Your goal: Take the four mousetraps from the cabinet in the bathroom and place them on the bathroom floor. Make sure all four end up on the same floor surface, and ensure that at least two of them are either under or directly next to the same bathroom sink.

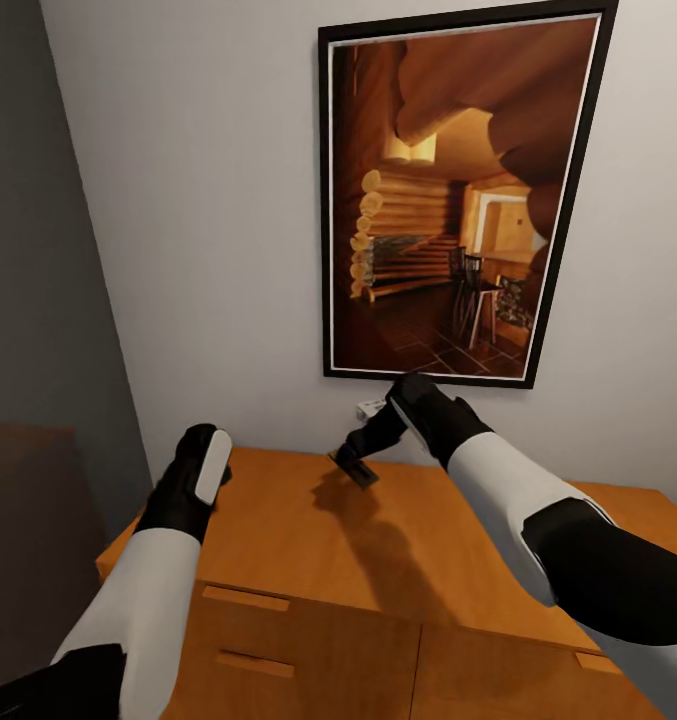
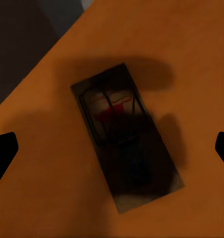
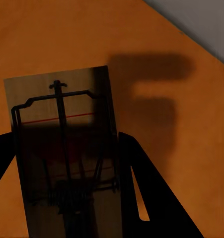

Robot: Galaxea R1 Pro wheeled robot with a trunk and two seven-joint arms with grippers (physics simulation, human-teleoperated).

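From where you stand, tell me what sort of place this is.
Probably a room in a home; nothing in view settles which room. A framed picture of a log-cabin interior hangs on a plain light wall, above an orange-brown wooden cabinet with drawer fronts. A mousetrap sits between the right gripper's fingers.

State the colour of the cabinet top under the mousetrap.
Orange-brown wood; the cabinet under the mousetrap shows best in the left wrist view.

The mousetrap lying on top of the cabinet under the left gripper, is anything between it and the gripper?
Nothing visible is. In the left wrist view the mousetrap lies flat on the bare cabinet top, between the left gripper's open fingertips, with only shadow across it. The right gripper already holds another mousetrap.
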